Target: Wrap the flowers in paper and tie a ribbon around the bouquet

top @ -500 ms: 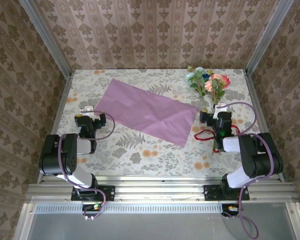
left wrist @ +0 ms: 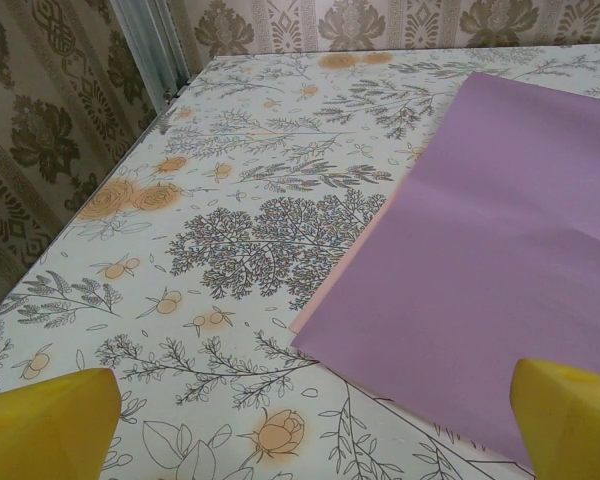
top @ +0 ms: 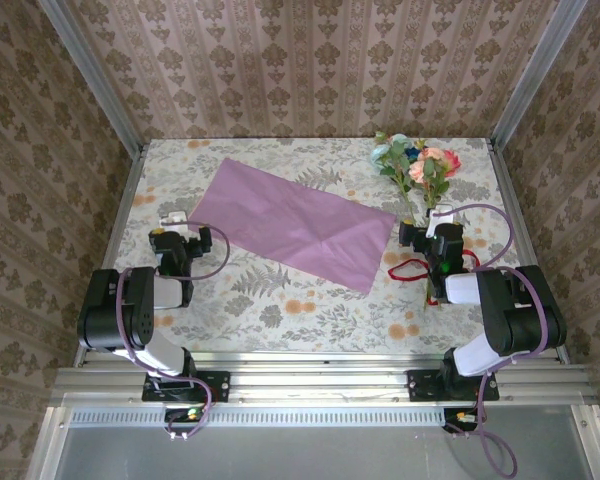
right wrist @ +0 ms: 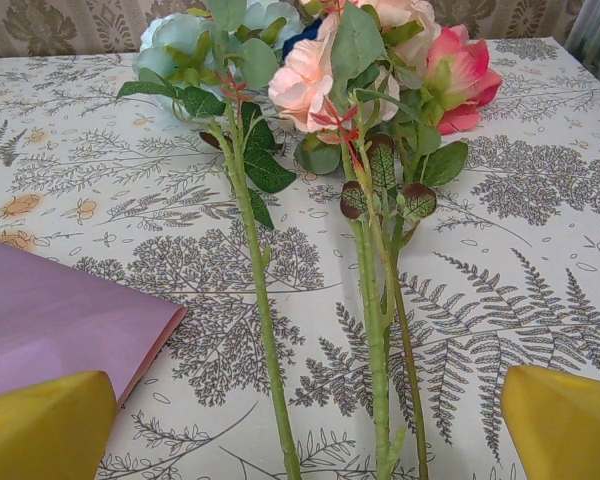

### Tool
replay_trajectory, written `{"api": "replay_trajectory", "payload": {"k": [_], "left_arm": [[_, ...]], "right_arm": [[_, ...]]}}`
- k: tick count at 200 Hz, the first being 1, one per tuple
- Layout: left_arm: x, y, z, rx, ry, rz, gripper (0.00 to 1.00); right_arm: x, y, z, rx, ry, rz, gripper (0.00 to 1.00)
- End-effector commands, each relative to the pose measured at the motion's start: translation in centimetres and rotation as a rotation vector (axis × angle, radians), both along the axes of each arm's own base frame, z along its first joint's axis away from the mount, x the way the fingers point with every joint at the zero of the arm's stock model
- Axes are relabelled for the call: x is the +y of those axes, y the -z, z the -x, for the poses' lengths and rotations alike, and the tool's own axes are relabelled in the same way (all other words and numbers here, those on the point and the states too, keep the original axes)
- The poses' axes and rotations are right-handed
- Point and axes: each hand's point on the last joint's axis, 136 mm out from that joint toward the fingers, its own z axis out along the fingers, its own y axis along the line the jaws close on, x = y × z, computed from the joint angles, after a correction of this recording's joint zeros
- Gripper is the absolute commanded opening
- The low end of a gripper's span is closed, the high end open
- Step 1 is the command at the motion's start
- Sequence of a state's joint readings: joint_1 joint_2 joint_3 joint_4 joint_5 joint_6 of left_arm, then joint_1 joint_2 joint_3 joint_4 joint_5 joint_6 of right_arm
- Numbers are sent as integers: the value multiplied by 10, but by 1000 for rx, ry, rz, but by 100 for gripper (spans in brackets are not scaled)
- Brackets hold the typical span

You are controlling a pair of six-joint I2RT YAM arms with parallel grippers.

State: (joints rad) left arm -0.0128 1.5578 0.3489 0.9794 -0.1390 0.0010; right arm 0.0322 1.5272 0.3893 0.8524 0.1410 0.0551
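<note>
The lilac paper [top: 292,225] lies flat and slanted across the middle of the table, with a pink strip of its reverse showing at its near corner [left wrist: 325,300]. The flowers [top: 415,165] lie loose at the back right, heads away from me and stems [right wrist: 370,300] running toward my right gripper [top: 437,215]. That right gripper [right wrist: 305,425] is open, its yellow fingertips [right wrist: 40,425] either side of the middle of the stems without touching them. The red ribbon [top: 408,266] lies in loops beside the right arm. My left gripper [top: 172,220] is open and empty at the paper's left corner [left wrist: 500,250]. There is no wrapped bouquet yet.
A floral tablecloth [top: 280,300] covers the table. Patterned walls and metal posts [left wrist: 155,45] close in the back and both sides. An aluminium rail [top: 320,375] carrying the arm bases runs along the near edge. The paper's right corner [right wrist: 60,320] ends just left of the stems.
</note>
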Motion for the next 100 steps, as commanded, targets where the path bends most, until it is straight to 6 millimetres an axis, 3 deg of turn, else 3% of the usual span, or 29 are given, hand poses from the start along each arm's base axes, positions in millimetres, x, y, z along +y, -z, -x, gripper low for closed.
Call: {"api": "replay_trajectory", "payload": {"k": [1, 75, 91, 98, 100], "left_arm": [[-1, -5, -2, -12, -3, -17, 100], [0, -5, 0, -16, -5, -20, 100], [3, -16, 8, -65, -52, -47, 100], [-5, -22, 11, -76, -23, -81, 100], [-7, -26, 10, -88, -22, -94, 100]], "right_arm": [[0, -7, -5, -20, -10, 8, 100], [0, -8, -4, -25, -10, 8, 100], [-1, -23, -1, -31, 7, 25, 100], [-3, -31, 2, -18, 33, 43, 100], [-3, -42, 2, -39, 40, 46, 100]]}}
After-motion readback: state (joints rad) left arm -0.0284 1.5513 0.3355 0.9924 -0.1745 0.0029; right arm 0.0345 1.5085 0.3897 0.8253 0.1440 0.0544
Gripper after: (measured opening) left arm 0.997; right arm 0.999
